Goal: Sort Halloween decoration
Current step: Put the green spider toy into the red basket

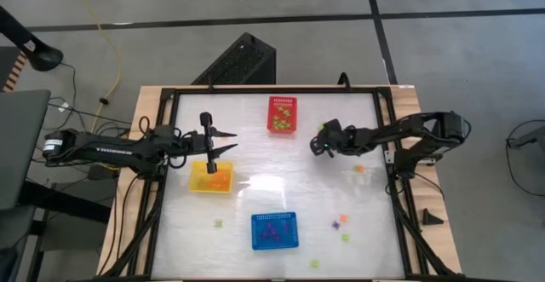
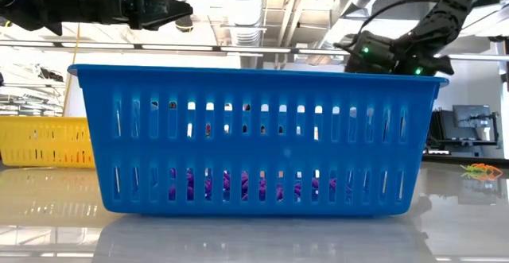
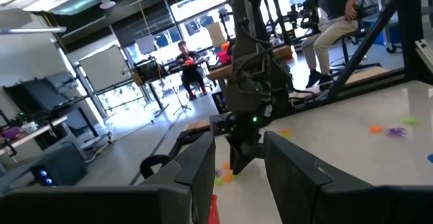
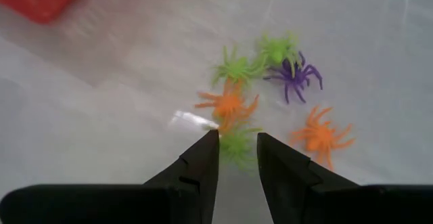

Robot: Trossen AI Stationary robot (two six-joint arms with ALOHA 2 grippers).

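Note:
Several tiny spider-shaped Halloween decorations lie on the white table near the red basket: an orange one (image 4: pixel 226 105), three green ones (image 4: pixel 237 68), a purple one (image 4: pixel 294 75) and another orange one (image 4: pixel 318 136). My right gripper (image 4: pixel 237 137) (image 1: pixel 319 142) is open and slants down over them. Its fingertips stand on either side of one green spider (image 4: pixel 237 148), and no touch shows. My left gripper (image 1: pixel 220 143) (image 3: pixel 238 143) is open and empty. It hovers level above the far edge of the yellow basket (image 1: pixel 210 178).
The red basket (image 1: pixel 283 114) stands at the far middle and the blue basket (image 1: pixel 274 231), with purple pieces inside, at the near middle. More loose trinkets lie to the right (image 1: pixel 359 169) and near right (image 1: pixel 344 220), plus green ones near the front (image 1: pixel 218 223) (image 1: pixel 314 263).

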